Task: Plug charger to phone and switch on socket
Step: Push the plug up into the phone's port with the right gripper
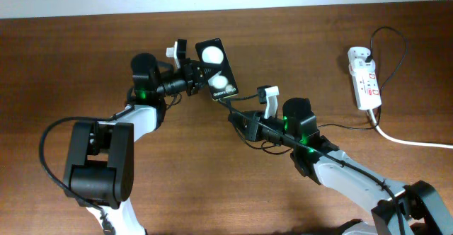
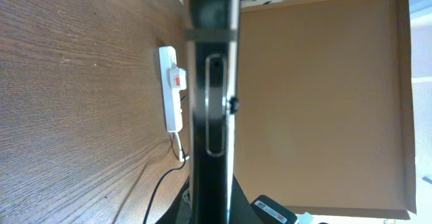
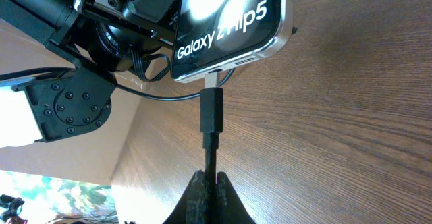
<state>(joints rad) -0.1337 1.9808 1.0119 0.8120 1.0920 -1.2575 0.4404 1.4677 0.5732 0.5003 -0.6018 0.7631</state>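
The phone is a black slab with two white round blobs, held tilted above the table by my left gripper, which is shut on its edge. In the left wrist view the phone's dark edge fills the centre. My right gripper is shut on the charger cable just behind its black plug. The plug's metal tip sits at the port in the phone's bottom edge. The charger cable runs right to the white power strip, where the adapter is plugged in.
The power strip with red switches lies at the far right of the table and shows in the left wrist view. Its thick white cord trails off right. A brown board stands beyond the table.
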